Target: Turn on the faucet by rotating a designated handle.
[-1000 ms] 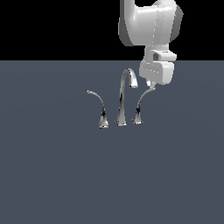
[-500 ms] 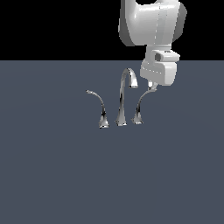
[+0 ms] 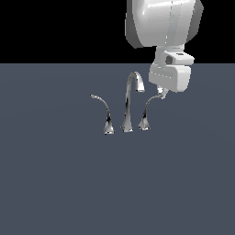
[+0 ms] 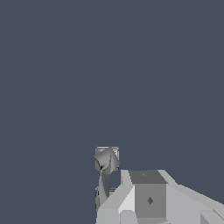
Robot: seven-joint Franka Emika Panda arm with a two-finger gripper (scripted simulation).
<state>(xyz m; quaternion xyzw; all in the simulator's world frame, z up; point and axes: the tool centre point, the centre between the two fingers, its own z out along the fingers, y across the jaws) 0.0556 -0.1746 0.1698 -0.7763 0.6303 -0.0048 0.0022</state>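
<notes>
The chrome faucet stands on the grey floor, with its tall gooseneck spout (image 3: pixel 131 103) in the middle. The handle (image 3: pixel 147 112) is the curved lever on the exterior view's right of the spout. A similar lever (image 3: pixel 103 112) is on the left. My gripper (image 3: pixel 161 91) hangs from the white hand (image 3: pixel 170 73) right at the handle's upper tip and seems to touch it. Its fingers are mostly hidden by the hand. In the wrist view a chrome piece (image 4: pixel 106 159) shows beside the grey hand body (image 4: pixel 146 197).
The flat grey floor (image 3: pixel 59 183) spreads all around the faucet. The big white arm link (image 3: pixel 163 23) rises above the hand at the upper right of the exterior view.
The hand has shifted slightly to the exterior view's right and a little down, staying at the handle's tip. The faucet looks almost unchanged.
</notes>
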